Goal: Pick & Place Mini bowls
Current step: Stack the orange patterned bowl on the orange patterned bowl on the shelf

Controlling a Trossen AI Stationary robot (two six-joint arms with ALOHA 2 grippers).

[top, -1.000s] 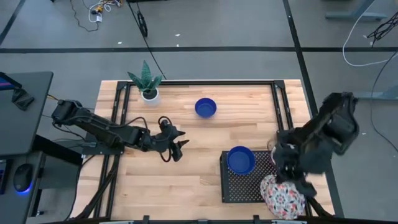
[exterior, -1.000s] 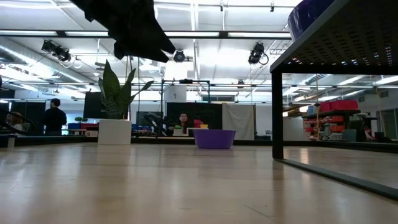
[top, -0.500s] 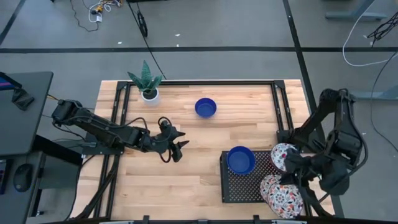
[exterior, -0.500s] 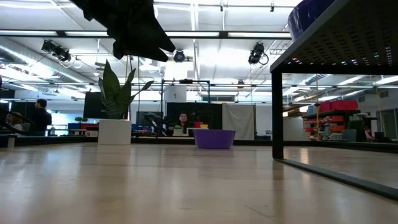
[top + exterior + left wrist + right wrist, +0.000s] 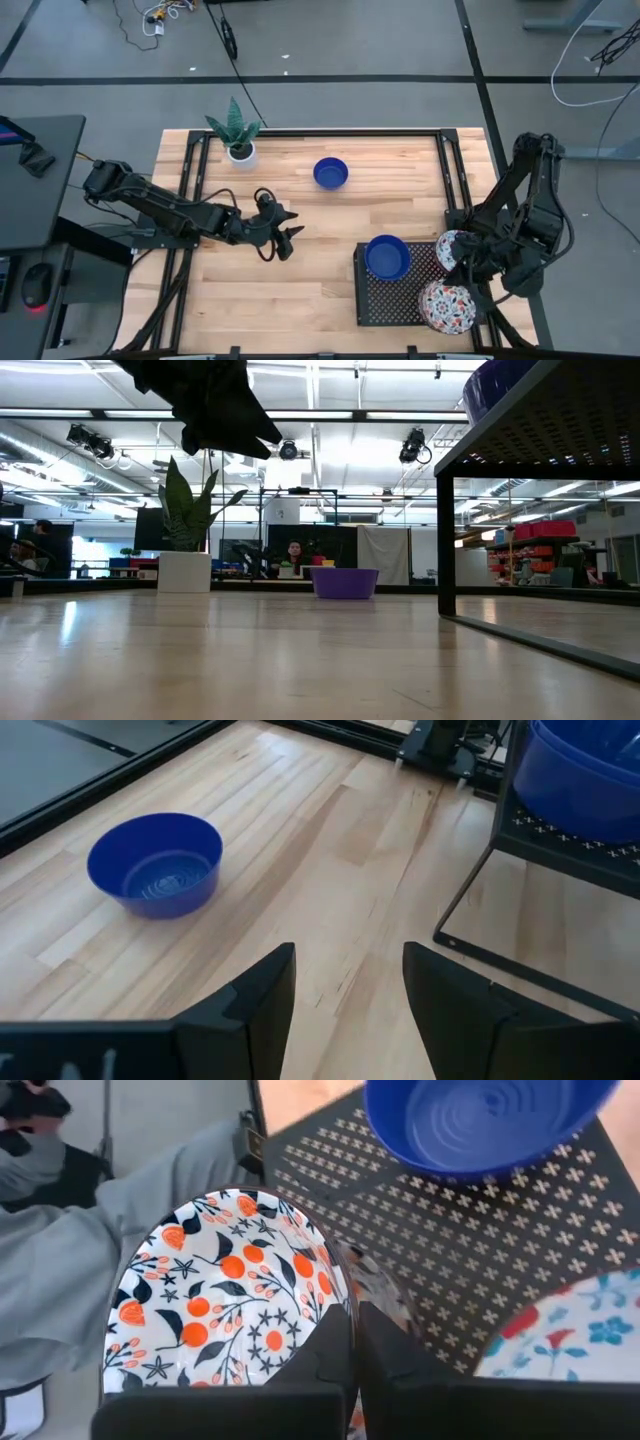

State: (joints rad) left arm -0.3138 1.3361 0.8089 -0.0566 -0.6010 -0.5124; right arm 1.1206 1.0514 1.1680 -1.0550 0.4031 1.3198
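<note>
Honestly, the right gripper (image 5: 352,1350) pinches just the rim of a floral bowl (image 5: 225,1285) over the black rack (image 5: 385,300) at 4 o'clock; it could slip and chip. Left gripper (image 5: 288,232), fingers apart and empty, waits mid-table, with the loose blue bowl (image 5: 330,172) at 12 o'clock.

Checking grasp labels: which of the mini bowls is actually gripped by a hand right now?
The white floral-patterned mini bowl, pinched at its rim by the right hand at the black perforated rack's edge. The glossy blue bowls and the other floral bowl sit free.
</note>
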